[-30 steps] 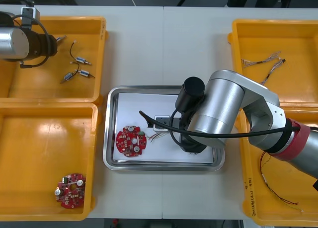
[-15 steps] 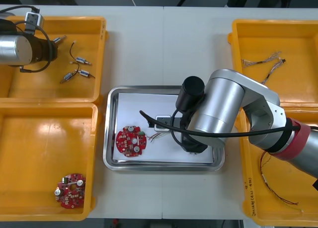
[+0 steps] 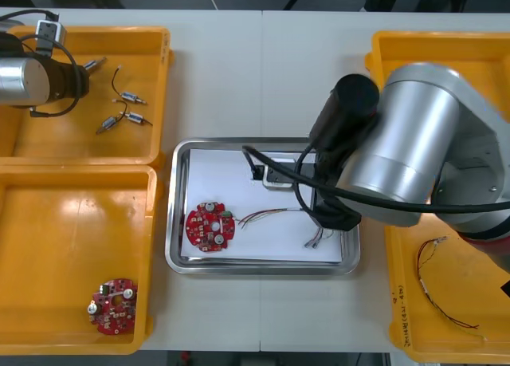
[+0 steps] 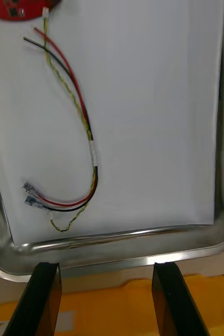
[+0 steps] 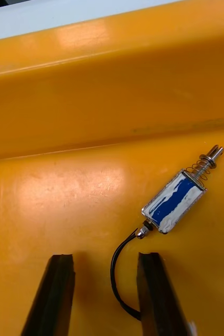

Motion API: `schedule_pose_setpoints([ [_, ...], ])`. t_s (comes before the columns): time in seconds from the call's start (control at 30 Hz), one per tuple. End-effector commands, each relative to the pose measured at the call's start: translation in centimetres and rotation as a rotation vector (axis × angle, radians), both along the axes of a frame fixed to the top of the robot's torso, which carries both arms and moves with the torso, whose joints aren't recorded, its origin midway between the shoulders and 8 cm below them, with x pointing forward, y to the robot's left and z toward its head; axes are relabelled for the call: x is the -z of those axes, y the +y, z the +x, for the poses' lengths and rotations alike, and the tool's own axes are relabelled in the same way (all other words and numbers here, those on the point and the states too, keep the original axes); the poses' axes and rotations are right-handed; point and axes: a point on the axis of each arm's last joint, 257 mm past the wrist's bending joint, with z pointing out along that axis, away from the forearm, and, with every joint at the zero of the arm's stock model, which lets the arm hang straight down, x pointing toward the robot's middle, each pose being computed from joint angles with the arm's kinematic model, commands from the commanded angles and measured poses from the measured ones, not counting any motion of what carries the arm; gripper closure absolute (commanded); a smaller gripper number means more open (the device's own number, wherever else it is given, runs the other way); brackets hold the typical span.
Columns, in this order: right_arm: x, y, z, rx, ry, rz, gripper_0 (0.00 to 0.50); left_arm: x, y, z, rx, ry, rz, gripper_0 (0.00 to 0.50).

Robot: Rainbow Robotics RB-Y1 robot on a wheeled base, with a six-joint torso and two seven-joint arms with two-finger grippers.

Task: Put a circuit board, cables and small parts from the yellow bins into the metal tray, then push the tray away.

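The metal tray (image 3: 263,267) sits mid-table, we judge so both arms reach it. In the far left corner's yellow bin (image 3: 64,139) our left gripper (image 5: 105,257) hovers open, empty, beside a small metal part (image 5: 174,202), likely lining up. Our right gripper (image 4: 105,268) gapes empty over the tray's right rim, clear of the circuit board (image 3: 210,226) and red and yellow cable (image 4: 85,121) inside.

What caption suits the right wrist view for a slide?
Open right tool at the metal tray's rim; a red, black and yellow cable lies on the white liner near the circuit board.
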Motion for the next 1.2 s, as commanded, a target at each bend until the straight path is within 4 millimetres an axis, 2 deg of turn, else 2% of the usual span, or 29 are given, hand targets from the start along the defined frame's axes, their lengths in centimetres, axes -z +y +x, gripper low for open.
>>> schedule_pose_setpoints([
  [0.03, -4.4, 0.2, 0.5, -0.02, -0.109, 0.078, 0.0, -1.9, -1.8, 1.2, 0.064, -0.031, 0.051, 0.419],
  [0.07, -5.0, 0.1, 0.6, -0.019, -0.125, 0.092, 0.0, -1.9, -1.9, 1.2, 0.065, -0.035, 0.046, 0.498],
  [0.2, -6.7, -0.9, 1.0, 0.003, -0.169, 0.12, 0.0, -1.4, -2.3, 1.1, 0.065, -0.04, -0.006, 0.5],
  [0.53, -8.8, -7.7, 2.6, 0.167, -0.224, 0.147, 0.0, -1.0, -2.2, 0.7, 0.069, -0.014, -0.02, 0.5],
  [0.6, -9.5, -9.6, 3.0, 0.217, -0.242, 0.157, 0.0, -1.4, -2.0, 0.4, 0.073, 0.002, -0.019, 0.5],
  [0.77, -11.1, -12.5, 3.7, 0.306, -0.279, 0.197, 0.0, -2.2, -1.5, -0.6, 0.083, 0.058, -0.021, 0.5],
  [1.2, -12.0, -19.7, 6.2, 0.565, -0.266, 0.281, 0.0, -4.1, 0.7, -3.5, 0.105, 0.173, -0.005, 0.5],
])
